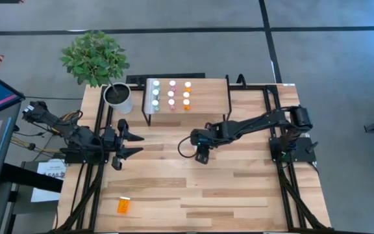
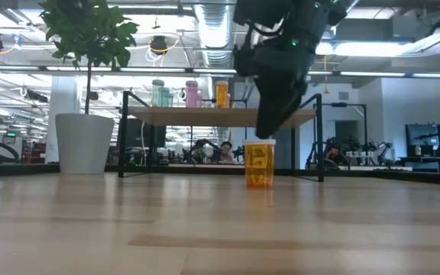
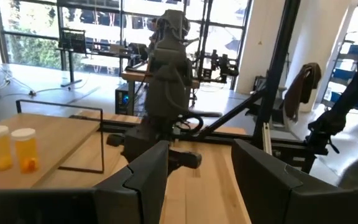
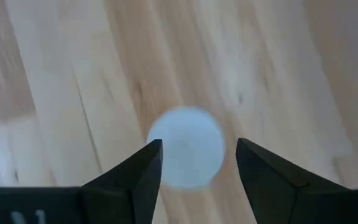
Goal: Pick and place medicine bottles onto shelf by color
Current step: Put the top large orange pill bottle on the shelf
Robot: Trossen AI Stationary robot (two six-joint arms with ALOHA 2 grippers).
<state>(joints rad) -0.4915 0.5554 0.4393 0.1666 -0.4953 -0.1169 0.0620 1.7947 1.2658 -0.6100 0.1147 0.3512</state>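
Observation:
An orange bottle (image 2: 260, 164) with a white cap (image 4: 186, 155) stands upright on the table in front of the shelf (image 1: 206, 97). My right gripper (image 4: 199, 148) points straight down just above it and is open, with one finger on each side of the cap. In the high view the gripper (image 1: 202, 153) hides this bottle. On the shelf, several green, pink and orange bottles (image 1: 172, 94) stand in three columns by color. A second orange bottle (image 1: 123, 205) lies on its side near the table's near left corner. My left gripper (image 1: 125, 144) waits open at the table's left.
A white pot (image 1: 118, 97) with a green plant stands at the far left corner, beside the shelf's left end. The shelf's right half (image 1: 210, 91) is bare board. Black frame rails (image 1: 274, 130) run along both sides of the table.

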